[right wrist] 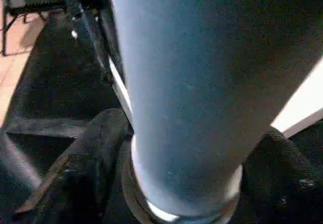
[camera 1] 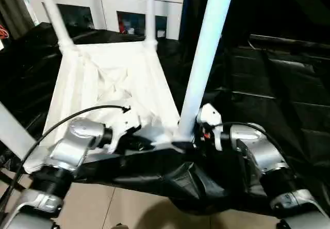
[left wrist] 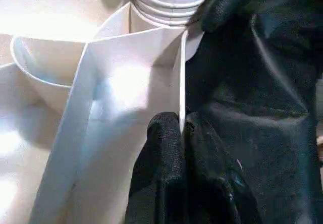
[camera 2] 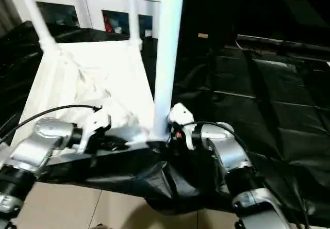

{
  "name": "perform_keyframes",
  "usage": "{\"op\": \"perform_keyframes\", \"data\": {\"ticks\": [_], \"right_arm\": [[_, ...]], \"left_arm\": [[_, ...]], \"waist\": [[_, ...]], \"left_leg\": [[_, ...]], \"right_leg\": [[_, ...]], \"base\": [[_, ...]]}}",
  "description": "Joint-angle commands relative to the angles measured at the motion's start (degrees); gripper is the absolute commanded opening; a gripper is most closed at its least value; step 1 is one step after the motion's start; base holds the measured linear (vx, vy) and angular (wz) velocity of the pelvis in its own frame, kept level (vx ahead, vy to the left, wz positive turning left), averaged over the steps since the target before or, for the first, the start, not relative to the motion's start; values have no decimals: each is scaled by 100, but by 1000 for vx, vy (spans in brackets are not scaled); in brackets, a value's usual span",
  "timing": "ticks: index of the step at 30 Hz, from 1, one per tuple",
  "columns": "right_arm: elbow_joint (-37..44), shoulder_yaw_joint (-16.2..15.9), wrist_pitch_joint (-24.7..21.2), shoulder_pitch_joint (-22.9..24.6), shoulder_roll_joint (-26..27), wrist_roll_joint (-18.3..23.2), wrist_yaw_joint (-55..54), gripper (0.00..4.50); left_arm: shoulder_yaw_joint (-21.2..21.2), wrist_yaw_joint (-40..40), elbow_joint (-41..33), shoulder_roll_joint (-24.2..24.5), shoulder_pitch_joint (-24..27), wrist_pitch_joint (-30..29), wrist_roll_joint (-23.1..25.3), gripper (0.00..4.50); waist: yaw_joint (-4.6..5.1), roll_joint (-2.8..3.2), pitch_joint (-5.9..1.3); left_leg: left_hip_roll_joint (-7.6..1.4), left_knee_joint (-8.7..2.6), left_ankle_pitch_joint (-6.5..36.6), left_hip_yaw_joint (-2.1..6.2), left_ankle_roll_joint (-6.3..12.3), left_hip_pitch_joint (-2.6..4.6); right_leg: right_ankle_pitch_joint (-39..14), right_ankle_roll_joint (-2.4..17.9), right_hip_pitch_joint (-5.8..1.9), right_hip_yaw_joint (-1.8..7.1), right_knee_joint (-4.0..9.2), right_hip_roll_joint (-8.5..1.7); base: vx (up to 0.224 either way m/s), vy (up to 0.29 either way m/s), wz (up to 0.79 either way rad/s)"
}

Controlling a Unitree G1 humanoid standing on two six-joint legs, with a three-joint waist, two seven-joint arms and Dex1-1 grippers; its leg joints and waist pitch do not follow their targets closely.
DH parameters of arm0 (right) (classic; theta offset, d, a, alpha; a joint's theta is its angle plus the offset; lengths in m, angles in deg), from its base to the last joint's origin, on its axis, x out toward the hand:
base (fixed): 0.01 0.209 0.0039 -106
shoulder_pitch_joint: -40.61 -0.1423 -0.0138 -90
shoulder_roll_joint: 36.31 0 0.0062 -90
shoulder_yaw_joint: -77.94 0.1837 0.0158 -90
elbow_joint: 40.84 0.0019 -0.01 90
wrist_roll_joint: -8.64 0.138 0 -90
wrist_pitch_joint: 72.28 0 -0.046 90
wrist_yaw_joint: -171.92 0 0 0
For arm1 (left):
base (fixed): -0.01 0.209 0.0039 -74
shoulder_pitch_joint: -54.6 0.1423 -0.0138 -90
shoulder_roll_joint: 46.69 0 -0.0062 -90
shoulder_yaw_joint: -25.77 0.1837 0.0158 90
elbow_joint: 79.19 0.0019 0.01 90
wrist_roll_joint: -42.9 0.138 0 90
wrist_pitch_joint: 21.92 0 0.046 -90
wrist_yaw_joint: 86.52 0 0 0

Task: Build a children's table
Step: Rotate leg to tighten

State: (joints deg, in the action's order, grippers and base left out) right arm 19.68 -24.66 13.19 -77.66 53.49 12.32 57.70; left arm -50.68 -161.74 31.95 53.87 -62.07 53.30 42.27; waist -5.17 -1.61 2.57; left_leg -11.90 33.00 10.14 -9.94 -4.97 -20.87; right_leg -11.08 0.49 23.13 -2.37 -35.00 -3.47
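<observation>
The children's table lies upside down on a black sheet, its white ribbed top (camera 1: 113, 84) facing up. Two legs (camera 1: 54, 12) (camera 1: 149, 12) stand in the far corner sockets. Another leg (camera 1: 10, 128) rises at the near left. A thick leg (camera 1: 206, 48) stands in the near right socket. My right gripper (right wrist: 186, 148) is at that leg's base, one black finger (right wrist: 86, 158) pressed on each side. My left gripper (left wrist: 180, 125) is shut on the thin rim wall (left wrist: 180, 77) of the top's near edge, close to that socket.
A white cabinet (camera 1: 103, 7) with glass doors stands behind the table. Black sheeting (camera 1: 278, 84) covers the surface to the right and hangs over the near edge. Tiled floor (camera 1: 118, 208) lies below. A black cable (camera 1: 77, 113) arcs over my left forearm.
</observation>
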Motion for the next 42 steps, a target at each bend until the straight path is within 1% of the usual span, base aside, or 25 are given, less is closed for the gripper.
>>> {"op": "perform_keyframes", "data": {"ticks": [1, 6, 8, 12, 15, 16, 17, 18, 20, 21, 23, 24, 26, 27, 29, 31, 32, 33, 34, 35, 36, 38, 39, 41, 42], "right_arm": [[136, -371, -58, 104, 70, -13, 225, 309], [306, -382, -140, 179, 27, 32, 349, 274], [350, -388, -172, 193, 26, 38, 384, 269], [461, -410, -233, 240, 30, 55, 379, 266], [507, -368, -253, 273, 79, 83, 241, 265], [439, -284, -216, 270, 194, 42, -61, 265], [280, -164, -210, 227, 377, -22, -515, 265], [280, -164, -210, 227, 377, -22, -515, 265], [-46, 24, -222, 102, 703, -126, -1294, 265], [-237, 117, -228, 25, 898, -173, -1713, 265], [-566, 242, -283, -123, 1259, -263, -2462, 265], [-685, 276, -321, -180, 1432, -308, -2812, 265], [-771, 311, -367, -227, 1599, -339, -3131, 265], [-858, 336, -396, -280, 1771, -373, -3434, 265], [-983, 361, -388, -352, 2003, -436, -3745, 265], [-1046, 353, -291, -395, 2146, -463, -3771, 265], [-1046, 353, -291, -395, 2146, -463, -3771, 265], [-1059, 390, -256, -414, 2209, -383, -3642, 300], [-1058, 395, -253, -416, 2213, -372, -3624, 300], [-1033, 399, -250, -424, 2173, -327, -3472, 321], [-1030, 406, -242, -438, 2135, -304, -3391, 340], [-988, 405, -190, -455, 2026, -286, -3254, 345], [-968, 398, -177, -457, 1987, -285, -3207, 371], [-878, 345, -134, -447, 1816, -277, -2950, 371], [-801, 298, -124, -424, 1685, -255, -2715, 371]], "left_arm": [[305, -349, -293, -155, 10, 55, -287, 0], [343, -428, -297, -136, 29, 94, -287, 0], [348, -430, -291, -147, 32, 93, -291, 0], [334, -312, -201, -232, 40, 169, -259, 0], [265, -55, -104, -362, 7, 156, -225, 0], [192, 258, 7, -505, -61, 128, -177, 0], [120, 641, 140, -664, -153, 69, -95, 0], [120, 641, 140, -664, -153, 69, -95, 0], [27, 1190, 353, -894, -311, -2, 29, 0], [-18, 1496, 484, -1018, -406, -29, 105, 0], [-81, 2009, 727, -1243, -581, -73, 227, 0], [-113, 2272, 832, -1363, -652, -105, 278, 0], [-123, 2469, 888, -1471, -697, -155, 320, 0], [-136, 2638, 918, -1584, -732, -218, 350, 0], [-132, 2774, 930, -1709, -766, -286, 395, 0], [-99, 2777, 912, -1743, -779, -272, 437, 0], [-99, 2777, 912, -1743, -779, -272, 437, 0], [-82, 2689, 890, -1724, -781, -217, 432, 0], [-79, 2673, 885, -1720, -780, -211, 430, 0], [-56, 2523, 840, -1660, -763, -129, 404, 0], [-43, 2416, 821, -1621, -753, -68, 383, 0], [-1, 2196, 761, -1527, -712, 3, 344, 0], [9, 2124, 734, -1502, -692, 23, 323, 0], [59, 1878, 646, -1405, -630, 102, 273, 0], [96, 1692, 585, -1342, -584, 213, 233, 0]], "waist": [[1, 5, -326], [9, 9, -317], [13, 23, -322], [17, -1, -335], [9, -15, -325], [12, -78, -322], [0, -75, -303], [10, -64, -288], [22, -77, -272], [57, -63, -244], [48, -41, -264], [66, -59, -259], [52, -39, -268], [43, -3, -272], [58, -13, -281], [54, 24, -297], [60, 16, -296], [40, 69, -307], [51, 56, -304], [45, 86, -304], [52, 73, -300], [53, 110, -302], [60, 99, -301], [67, 93, -301], [80, 92, -314]], "left_leg": [[-136, -357, 942, -22, 281, 67], [-138, -372, 1112, -12, 189, 76], [-138, -366, 1083, -13, 183, 79], [-132, -350, 930, -18, 229, 67], [-132, -349, 948, -22, 239, 73], [-130, -353, 977, -25, 247, 64], [-133, -365, 1017, -19, 229, 70], [-129, -368, 1083, -23, 202, 74], [-118, -388, 1278, -9, 83, 75], [-104, -412, 1561, 19, -67, 104], [-99, -403, 1596, 25, -99, 129], [-95, -410, 1576, 23, -91, 119], [-100, -414, 1555, 27, -98, 123], [-96, -415, 1538, 33, -108, 121], [-98, -430, 1521, 41, -122, 98], [-101, -425, 1478, 32, -94, 94], [-98, -427, 1468, 34, -88, 85], [-99, -422, 1421, 34, -71, 88], [-101, -425, 1427, 27, -64, 87], [-94, -426, 1443, 32, -65, 83], [-96, -427, 1477, 24, -62, 87], [-94, -429, 1562, 34, -65, 90], [-95, -430, 1574, 29, -64, 85], [-99, -437, 1565, 37, -60, 79], [-108, -427, 1503, 38, -19, 69]], "right_leg": [[-550, 1328, -282, 217, 340, -381], [-837, 1272, -272, 223, 367, -387], [-791, 1271, -272, 226, 360, -380], [-540, 1308, -290, 223, 334, -373], [-611, 1299, -282, 224, 347, -376], [-729, 1266, -287, 219, 356, -377], [-907, 1223, -271, 223, 377, -391], [-1066, 1200, -251, 228, 396, -394], [-1641, 1041, -249, 228, 440, -412], [-2312, 853, -219, 223, 515, -423], [-2510, 760, -209, 232, 540, -442], [-2545, 712, -199, 238, 553, -432], [-2467, 676, -192, 237, 557, -425], [-2419, 684, -196, 237, 547, -428], [-2233, 715, -212, 228, 525, -411], [-1918, 760, -210, 237, 506, -404], [-1852, 780, -220, 235, 494, -402], [-1645, 831, -227, 237, 473, -404], [-1583, 850, -228, 237, 479, -395], [-1524, 883, -239, 236, 468, -393], [-1541, 886, -232, 235, 480, -390], [-1629, 894, -238, 238, 486, -399], [-1627, 894, -238, 239, 491, -394], [-1593, 915, -248, 237, 486, -397], [-1385, 976, -266, 234, 461, -392]], "base": [[0, 0, 0], [0, 0, 0], [0, 0, 0], [0, 0, 0], [0, 0, 0], [0, 0, 0], [0, 0, 0], [0, 0, 0], [0, 0, 0], [0, 0, 0], [0, 0, 0], [0, 0, 0], [0, 0, 0], [0, 0, 0], [0, 0, 0], [0, 0, 0], [0, 0, 0], [0, 0, 0], [0, 0, 0], [0, 0, 0], [0, 0, 0], [0, 0, 0], [0, 0, 0], [0, 0, 0], [0, 0, 0]]}}
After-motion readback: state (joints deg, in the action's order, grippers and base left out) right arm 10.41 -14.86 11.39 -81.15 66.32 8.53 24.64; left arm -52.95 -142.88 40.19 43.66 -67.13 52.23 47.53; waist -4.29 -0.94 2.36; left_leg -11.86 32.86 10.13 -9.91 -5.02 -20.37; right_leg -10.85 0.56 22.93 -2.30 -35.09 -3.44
